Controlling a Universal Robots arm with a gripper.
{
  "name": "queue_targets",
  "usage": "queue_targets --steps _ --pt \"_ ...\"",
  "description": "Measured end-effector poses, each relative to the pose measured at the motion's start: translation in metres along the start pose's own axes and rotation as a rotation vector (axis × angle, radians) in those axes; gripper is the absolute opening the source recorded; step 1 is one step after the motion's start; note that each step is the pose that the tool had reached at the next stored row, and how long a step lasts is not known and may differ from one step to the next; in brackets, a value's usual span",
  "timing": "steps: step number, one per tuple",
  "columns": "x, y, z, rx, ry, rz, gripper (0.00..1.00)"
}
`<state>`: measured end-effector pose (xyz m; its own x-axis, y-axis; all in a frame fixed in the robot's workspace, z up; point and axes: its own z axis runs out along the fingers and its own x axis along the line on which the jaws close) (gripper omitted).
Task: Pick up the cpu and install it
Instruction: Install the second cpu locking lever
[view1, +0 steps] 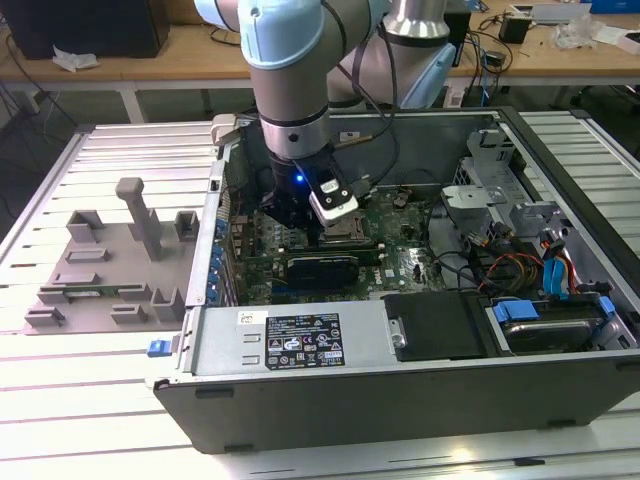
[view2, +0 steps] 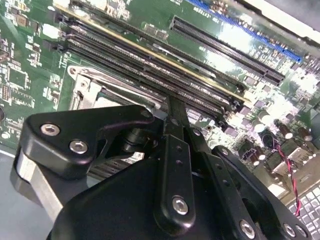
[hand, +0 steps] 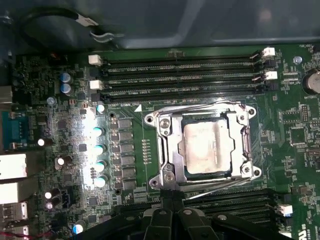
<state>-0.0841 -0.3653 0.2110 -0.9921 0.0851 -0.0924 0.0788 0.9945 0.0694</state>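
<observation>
The cpu (hand: 206, 146) sits in its socket (hand: 165, 150) already. The gripper (hand: 172, 200) hovers just beside it, jaws pinched together, empty. I'd say seating's done; it wants checking for flatness.

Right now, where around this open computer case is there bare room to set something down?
The ribbed white metal table is bare in front of the grey moulded tray, and again at the exterior view's right of the open grey computer case. Inside the case it is crowded: the black gripper sits by the silvery square cpu in its metal-framed socket.
</observation>
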Motion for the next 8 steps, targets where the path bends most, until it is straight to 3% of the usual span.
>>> queue_targets --steps 4,8 --pt "0.0009 -0.0050 -0.0001 -0.0355 0.0019 0.004 0.11" --pt "0.0003 -0.0139 -0.0002 -0.0503 0.0030 0.005 0.11"
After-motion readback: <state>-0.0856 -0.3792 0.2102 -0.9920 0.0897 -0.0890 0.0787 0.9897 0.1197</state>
